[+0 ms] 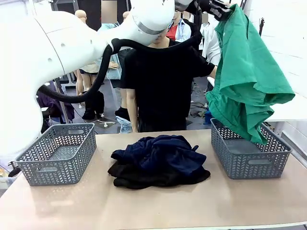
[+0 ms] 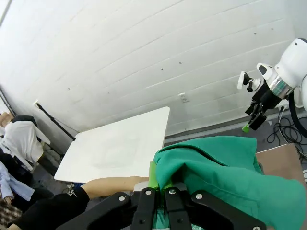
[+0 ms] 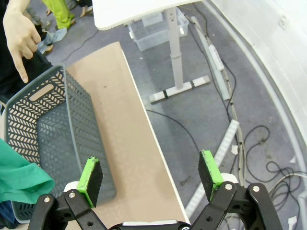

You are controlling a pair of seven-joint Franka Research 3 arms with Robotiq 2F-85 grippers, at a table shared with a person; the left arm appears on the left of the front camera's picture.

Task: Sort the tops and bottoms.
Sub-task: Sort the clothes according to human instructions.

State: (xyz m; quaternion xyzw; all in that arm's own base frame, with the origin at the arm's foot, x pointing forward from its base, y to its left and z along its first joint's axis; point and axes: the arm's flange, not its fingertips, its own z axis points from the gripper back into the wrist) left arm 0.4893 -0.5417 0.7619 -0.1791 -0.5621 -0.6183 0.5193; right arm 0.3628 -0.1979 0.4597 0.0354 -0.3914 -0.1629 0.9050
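- The left claw is high over the table's far right corner, clamped tight on a fold of the green shirt. In the left wrist view its green pads are pressed together on the cloth.
- The green shirt hangs down from that grip over the right basket. Its lowest folds cover the basket's far left rim; whether they touch it cannot be told.
- The right claw is wide open with nothing in it, above the table's right edge beside that basket.
- The navy shirt lies crumpled in the middle of the table, on top of a black garment that sticks out beneath it towards the near edge.
- The left basket stands at the table's left edge, well apart from the pile.
- The left arm sweeps from the left side across the top, with a black cable looping under it, and covers part of the person in a black T-shirt standing at the far edge.
- In the right wrist view the person's hand points a finger down by the right basket's far rim.
- A white side table stands beyond the right edge, with cables on the grey floor below.
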